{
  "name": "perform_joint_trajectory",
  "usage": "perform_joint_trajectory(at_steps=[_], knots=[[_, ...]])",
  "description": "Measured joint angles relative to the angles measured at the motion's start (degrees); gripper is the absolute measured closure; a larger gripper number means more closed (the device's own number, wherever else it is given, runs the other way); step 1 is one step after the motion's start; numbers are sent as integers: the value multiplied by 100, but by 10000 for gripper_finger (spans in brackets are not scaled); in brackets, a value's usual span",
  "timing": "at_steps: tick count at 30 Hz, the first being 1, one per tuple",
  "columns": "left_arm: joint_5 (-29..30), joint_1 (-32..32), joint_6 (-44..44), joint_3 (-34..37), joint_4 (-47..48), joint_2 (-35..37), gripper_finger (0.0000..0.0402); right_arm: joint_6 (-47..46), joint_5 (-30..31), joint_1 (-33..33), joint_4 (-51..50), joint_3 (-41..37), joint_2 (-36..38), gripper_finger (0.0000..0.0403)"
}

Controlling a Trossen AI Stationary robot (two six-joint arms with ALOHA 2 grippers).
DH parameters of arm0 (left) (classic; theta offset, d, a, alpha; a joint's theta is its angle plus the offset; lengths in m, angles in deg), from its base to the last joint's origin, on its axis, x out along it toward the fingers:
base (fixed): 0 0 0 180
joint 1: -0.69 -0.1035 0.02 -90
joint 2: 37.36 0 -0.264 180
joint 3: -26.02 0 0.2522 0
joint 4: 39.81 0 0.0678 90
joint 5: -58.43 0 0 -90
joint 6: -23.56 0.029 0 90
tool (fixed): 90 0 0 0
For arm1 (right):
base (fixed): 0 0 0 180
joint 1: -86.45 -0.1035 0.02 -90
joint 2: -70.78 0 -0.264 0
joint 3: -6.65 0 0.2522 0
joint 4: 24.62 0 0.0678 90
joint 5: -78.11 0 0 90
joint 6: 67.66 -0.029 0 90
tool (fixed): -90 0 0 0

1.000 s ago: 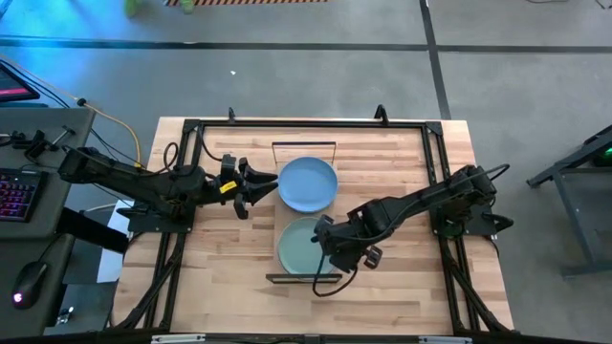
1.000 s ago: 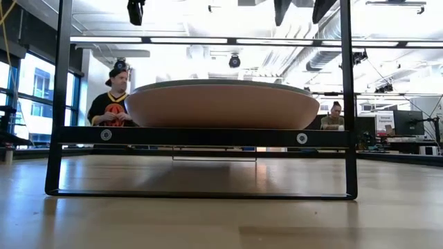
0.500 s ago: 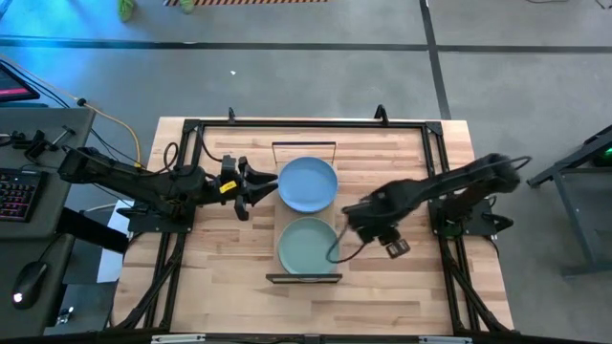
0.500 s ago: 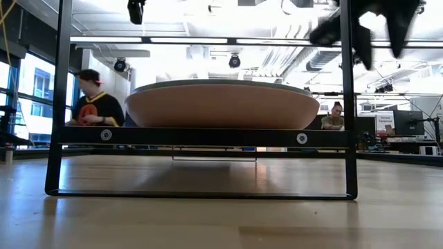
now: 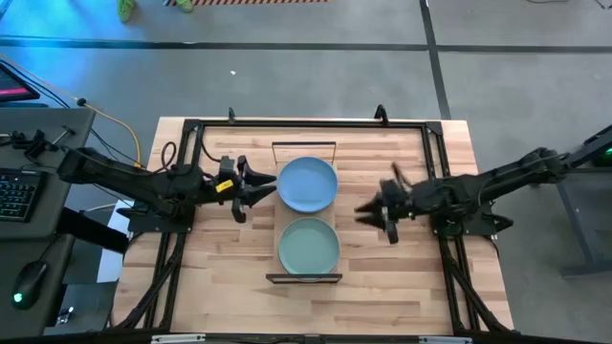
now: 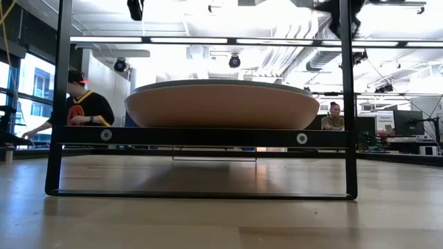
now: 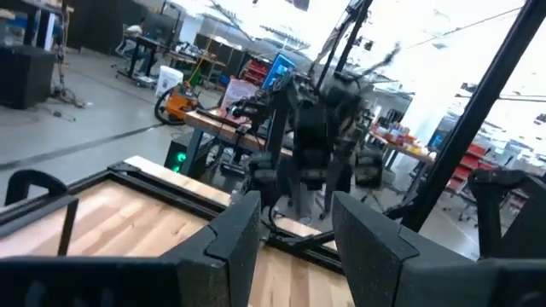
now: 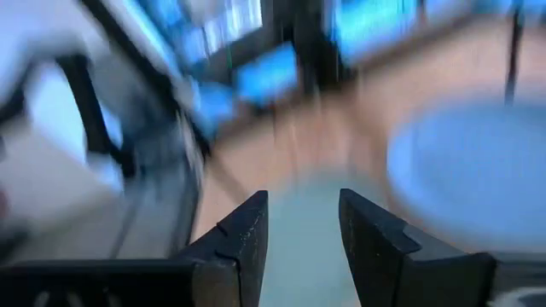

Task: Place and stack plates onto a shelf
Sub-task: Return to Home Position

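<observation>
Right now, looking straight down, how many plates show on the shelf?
2. The blue plate at the shelf end by the left hand; the sage green plate at the other end. More may hide beneath: the low view shows a pink plate under a greenish rim.

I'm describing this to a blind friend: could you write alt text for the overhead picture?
From above, a blue plate and a sage green plate lie side by side on a narrow wooden shelf on a table. The left tool sits beside the blue plate; the right tool hangs opposite.
</observation>
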Motion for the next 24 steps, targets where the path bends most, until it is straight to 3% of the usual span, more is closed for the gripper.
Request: perform_joint_trajectory(at_steps=[2,6,11,14,17,24], knots=[[-2,0,110,5,-24,117,267,377,414,54,977,-155,78,279],[-3,0,216,1,248,409,285,1333,722,204,1780,-140,60,279],[-28,0,273,1,713,794,344,1650,779,403,1747,81,50,292],[-205,-11,437,1,800,966,389,1780,759,488,1700,198,48,335],[-393,-163,584,1,798,1114,394,1837,612,601,1498,314,50,390],[-1376,-1201,737,1,954,1362,401,1825,295,841,1410,349,50,400]])
